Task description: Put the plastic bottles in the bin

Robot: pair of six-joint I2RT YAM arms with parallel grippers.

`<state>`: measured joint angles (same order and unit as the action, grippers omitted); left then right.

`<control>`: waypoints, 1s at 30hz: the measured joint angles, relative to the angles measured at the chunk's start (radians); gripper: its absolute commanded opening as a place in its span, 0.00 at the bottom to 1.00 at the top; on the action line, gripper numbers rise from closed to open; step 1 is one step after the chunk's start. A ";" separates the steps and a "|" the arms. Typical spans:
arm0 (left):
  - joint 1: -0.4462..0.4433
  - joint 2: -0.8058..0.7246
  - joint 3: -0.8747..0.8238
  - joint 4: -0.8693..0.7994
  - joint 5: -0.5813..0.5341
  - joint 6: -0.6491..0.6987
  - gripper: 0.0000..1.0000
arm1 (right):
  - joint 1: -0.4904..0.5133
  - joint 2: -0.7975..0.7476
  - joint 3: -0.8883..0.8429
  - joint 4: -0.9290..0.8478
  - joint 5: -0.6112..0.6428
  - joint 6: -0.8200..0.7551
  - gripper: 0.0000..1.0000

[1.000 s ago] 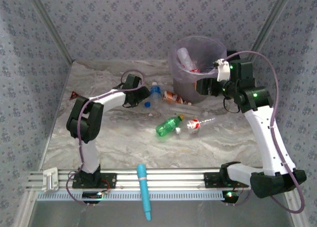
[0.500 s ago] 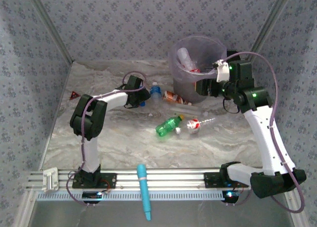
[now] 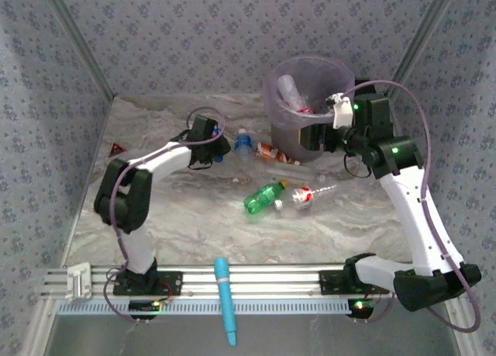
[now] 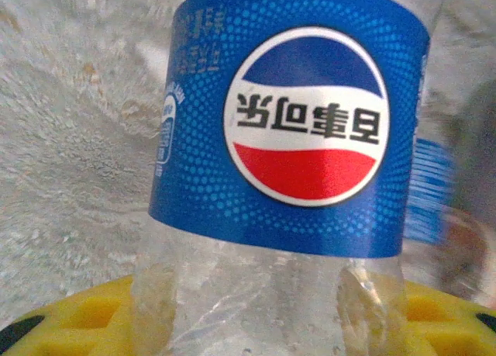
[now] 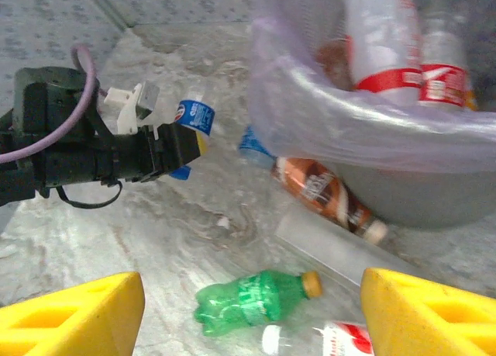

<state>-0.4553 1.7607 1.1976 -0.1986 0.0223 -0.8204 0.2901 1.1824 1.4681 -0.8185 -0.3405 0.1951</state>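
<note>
A clear plastic bottle [image 4: 294,123] with a blue, red and white round-logo label stands between the yellow pads [image 4: 85,313] of my left gripper [image 4: 263,329], which is shut on its clear upper body. From above, that gripper [image 3: 220,146] is left of the pale-purple bin [image 3: 273,100]. The bin [image 5: 372,127] holds white bottles with red labels [image 5: 384,38]. My right gripper [image 5: 248,317] hangs open in front of the bin, above a green bottle [image 5: 252,302]. A brown bottle [image 5: 322,191], a clear one [image 5: 333,247] and a red-and-white one [image 5: 341,342] lie on the table.
Another blue-labelled bottle [image 3: 242,141] lies between my left gripper and the brown bottle [image 3: 273,151]. A light-blue pen-shaped tool [image 3: 225,298] lies across the front rail. A small red scrap [image 3: 116,148] sits by the left wall. Patterned walls close in three sides.
My left gripper has closed on the blue-labelled bottle and drawn back a little to the left, its elbow swinging outward. The right gripper has edged slightly left, still open.
</note>
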 measured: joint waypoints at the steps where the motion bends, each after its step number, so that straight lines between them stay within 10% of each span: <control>1: -0.001 -0.053 -0.024 0.015 0.007 0.019 0.43 | 0.025 0.001 0.006 0.010 -0.004 0.003 0.75; 14: -0.040 -0.517 -0.366 0.287 0.286 0.260 0.36 | 0.234 0.209 0.143 0.196 -0.084 0.092 0.86; 30: -0.117 -0.562 -0.403 0.436 0.393 0.350 0.36 | 0.280 0.478 0.205 0.306 -0.202 0.193 0.88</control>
<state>-0.5724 1.1992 0.7944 0.2371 0.4156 -0.4706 0.5701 1.6604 1.6730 -0.5121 -0.5423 0.3878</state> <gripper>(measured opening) 0.523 0.899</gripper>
